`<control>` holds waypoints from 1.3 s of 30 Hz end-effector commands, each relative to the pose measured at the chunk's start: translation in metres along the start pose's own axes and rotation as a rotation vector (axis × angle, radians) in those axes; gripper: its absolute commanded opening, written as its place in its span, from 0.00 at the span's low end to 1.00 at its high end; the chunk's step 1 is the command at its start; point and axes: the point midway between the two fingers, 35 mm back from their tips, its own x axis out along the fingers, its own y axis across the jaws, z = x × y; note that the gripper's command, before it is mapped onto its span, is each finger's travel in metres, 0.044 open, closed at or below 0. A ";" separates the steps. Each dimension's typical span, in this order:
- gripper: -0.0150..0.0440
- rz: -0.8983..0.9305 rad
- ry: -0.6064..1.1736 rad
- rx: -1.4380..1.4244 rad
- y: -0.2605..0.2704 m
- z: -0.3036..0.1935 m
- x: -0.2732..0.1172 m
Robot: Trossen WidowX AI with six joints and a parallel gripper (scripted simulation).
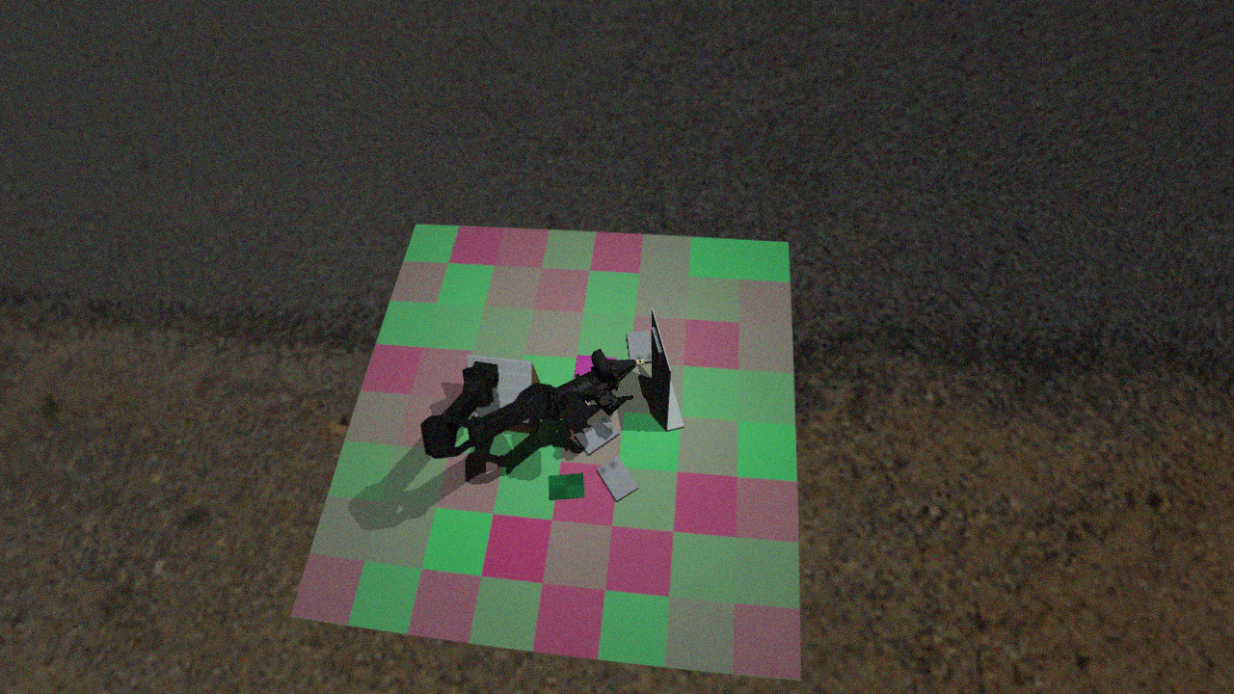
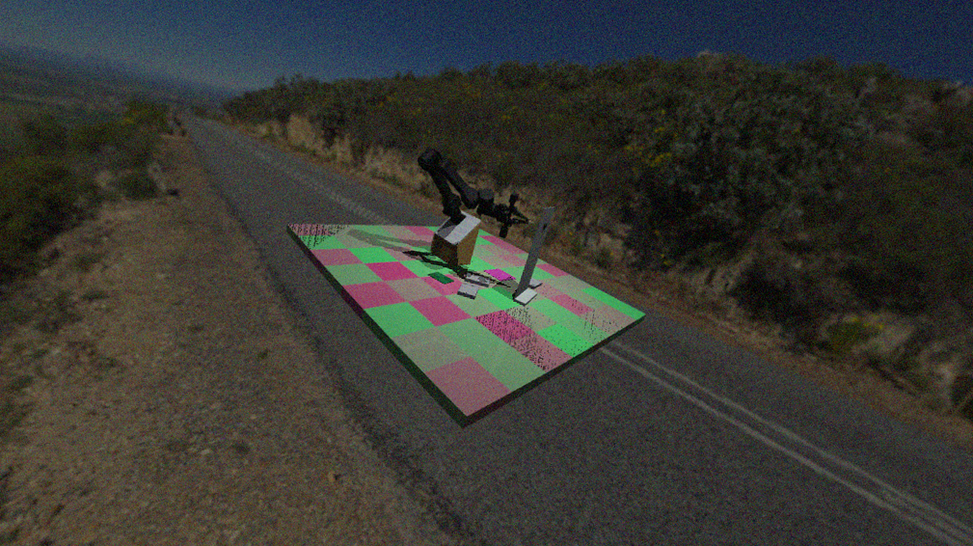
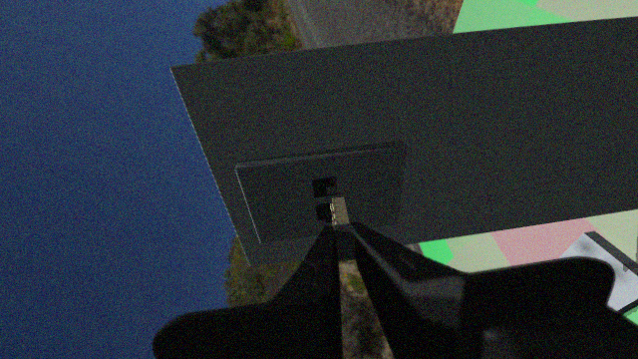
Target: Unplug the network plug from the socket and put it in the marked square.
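Pinching the small pale plug (image 3: 339, 210), the black tapered gripper (image 3: 340, 230) faces the flat grey panel (image 3: 449, 115).

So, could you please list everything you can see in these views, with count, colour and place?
checkered table: one, green, pink and beige squares, on the roadside
upright panel: one, grey, right of the gripper, standing on a base
socket: one, dark opening in the panel's raised plate
plug: one, pale, between the fingertips, out in front of the socket
magenta square: one, on the table behind the arm
dark green square: one, flat, in front of the arm
grey plates: three, flat on the table near the arm
box: one, brown with a pale top, under the arm's base
arm: one, black
gripper: one, black, shut on the plug
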 end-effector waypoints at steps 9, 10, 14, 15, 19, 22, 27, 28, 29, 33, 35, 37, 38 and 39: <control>0.25 0.000 0.005 -0.003 -0.001 -0.002 -0.006; 0.25 0.000 0.005 -0.003 -0.001 -0.002 -0.007; 0.25 0.000 0.005 -0.003 -0.001 -0.002 -0.009; 0.25 0.000 0.005 -0.003 -0.001 -0.002 -0.009; 0.25 0.000 0.006 -0.003 -0.001 -0.002 -0.011; 0.25 0.000 0.006 -0.003 -0.001 -0.002 -0.012; 0.25 0.000 0.006 -0.003 -0.001 -0.002 -0.015; 0.25 0.000 0.006 -0.003 -0.001 -0.002 -0.015; 0.25 0.000 0.006 -0.003 -0.001 -0.002 -0.016; 0.25 0.000 0.006 -0.003 -0.001 -0.003 -0.018; 0.25 0.000 0.006 -0.003 -0.001 -0.003 -0.019; 0.25 0.000 0.006 -0.003 -0.001 -0.003 -0.020; 0.25 0.000 0.006 -0.003 -0.001 -0.003 -0.020; 0.25 -0.001 0.001 0.000 0.000 -0.002 -0.018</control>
